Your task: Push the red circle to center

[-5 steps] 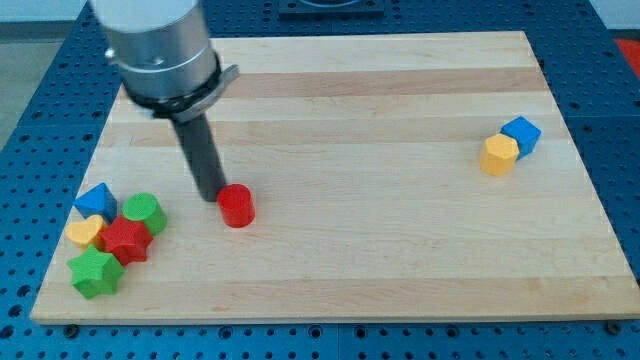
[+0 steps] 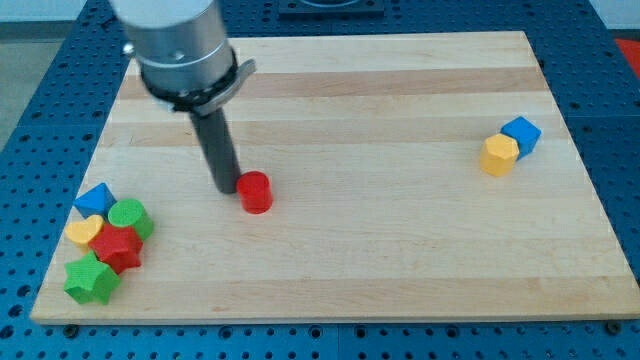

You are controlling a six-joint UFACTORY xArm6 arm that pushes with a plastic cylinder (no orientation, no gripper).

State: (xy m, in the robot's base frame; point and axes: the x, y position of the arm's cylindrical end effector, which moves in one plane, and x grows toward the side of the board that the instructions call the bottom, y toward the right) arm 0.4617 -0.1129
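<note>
The red circle (image 2: 255, 192), a short red cylinder, stands on the wooden board (image 2: 340, 110) left of its middle. My tip (image 2: 226, 188) is right against the red circle's left side, touching it or nearly so. The dark rod rises from the tip up and to the left into the grey arm body at the view's top left.
A cluster sits at the board's lower left: a blue triangle (image 2: 95, 198), a green circle (image 2: 129, 217), a yellow heart (image 2: 86, 232), a red star (image 2: 119, 247) and a green star (image 2: 92, 279). At the right sit a yellow hexagon (image 2: 499, 154) and a blue cube (image 2: 521, 133).
My tip and the red circle have moved right and a little toward the view's top. The view has not shifted, but part of the lower-left cluster appears a bit lower.
</note>
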